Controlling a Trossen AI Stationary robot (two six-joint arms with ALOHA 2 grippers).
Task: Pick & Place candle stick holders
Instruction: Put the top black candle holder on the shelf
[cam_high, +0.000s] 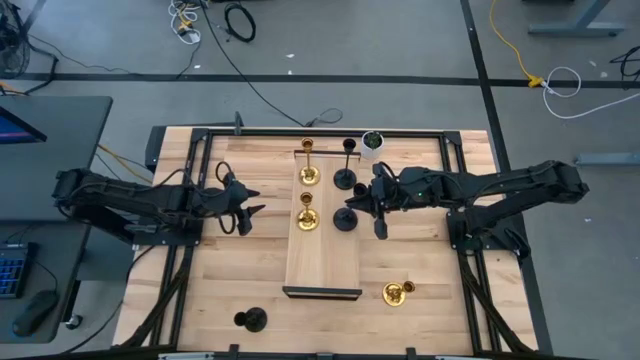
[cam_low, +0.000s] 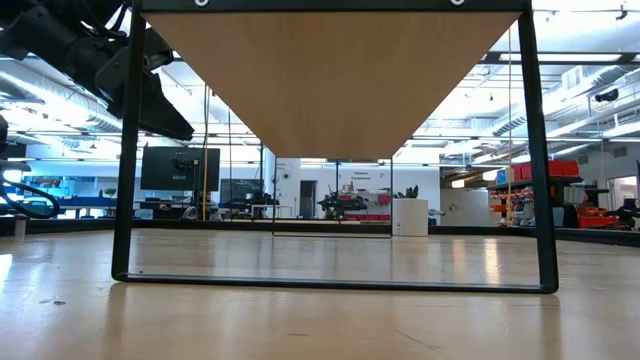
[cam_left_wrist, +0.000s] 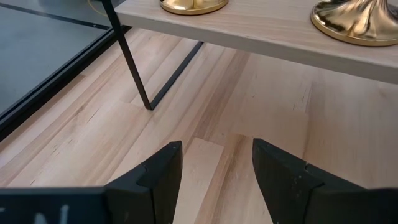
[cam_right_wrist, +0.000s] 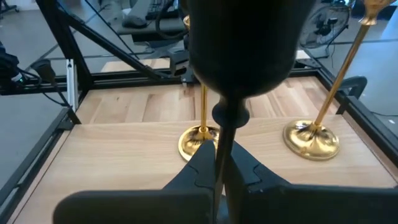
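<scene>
- Right gripper (cam_high: 362, 207) pinched on the thin stem of a black holder (cam_high: 345, 219), fingers pressed against it from both sides; in the right wrist view, stem (cam_right_wrist: 222, 163) ran down between the dark fingers (cam_right_wrist: 198, 177), cup looming large above.
- Black holder's base sat on the right edge of the raised wooden shelf (cam_high: 323, 270), centre of frame.
- Right arm reached in from the right edge, roughly level across the table, wrist bent toward the shelf.
- Left gripper (cam_high: 252, 201) spread apart, empty, left of the shelf; bare wood seen between its fingers (cam_left_wrist: 155, 177).
- Left arm extended from the left edge, level.
- On shelf: two gold holders (cam_high: 309, 175) (cam_high: 307, 219), second black holder (cam_high: 344, 179).
- Off shelf: gold holder (cam_high: 396, 293) lower right, black holder (cam_high: 250, 320) lower left.
- White pot (cam_high: 372, 143) at upper centre.
</scene>
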